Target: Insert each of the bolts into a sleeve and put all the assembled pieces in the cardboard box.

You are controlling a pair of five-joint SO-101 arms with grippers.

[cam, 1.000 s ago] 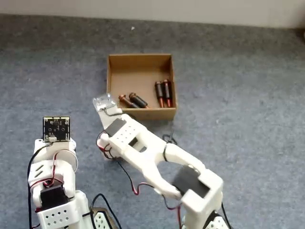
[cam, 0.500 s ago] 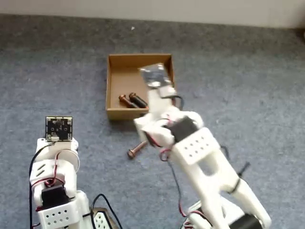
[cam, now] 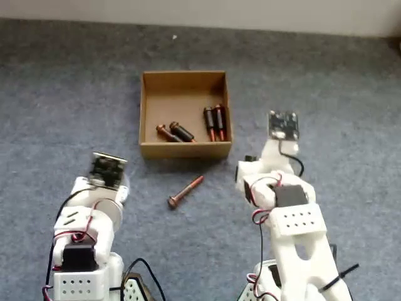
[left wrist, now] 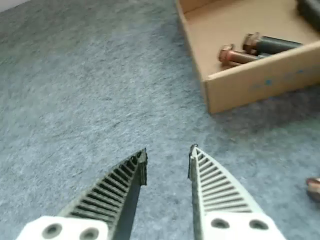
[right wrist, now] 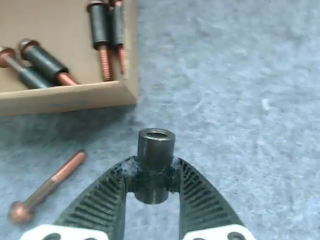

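In the right wrist view my right gripper (right wrist: 152, 167) is shut on a short black sleeve (right wrist: 156, 147), held upright over the carpet just off the near right corner of the cardboard box (right wrist: 65, 97). A bare copper bolt (cam: 186, 191) lies on the carpet in front of the box (cam: 143, 113); it is the same bolt (right wrist: 47, 187) beside the held sleeve. Inside the box lie two pairs of sleeved bolts (cam: 173, 132) (cam: 214, 122). My left gripper (left wrist: 168, 154) stands open and empty over the carpet, short of the box's near left corner (left wrist: 260, 82).
Grey carpet covers the whole floor around the box. The left arm (cam: 94, 207) sits at the lower left and the right arm (cam: 285, 207) at the lower right, with the loose bolt between them. A pale wall edge runs along the far side.
The right arm swung from in front of the box's left corner, over the box, to its right side, uncovering the loose bolt. The left arm's wrist turned toward the box.
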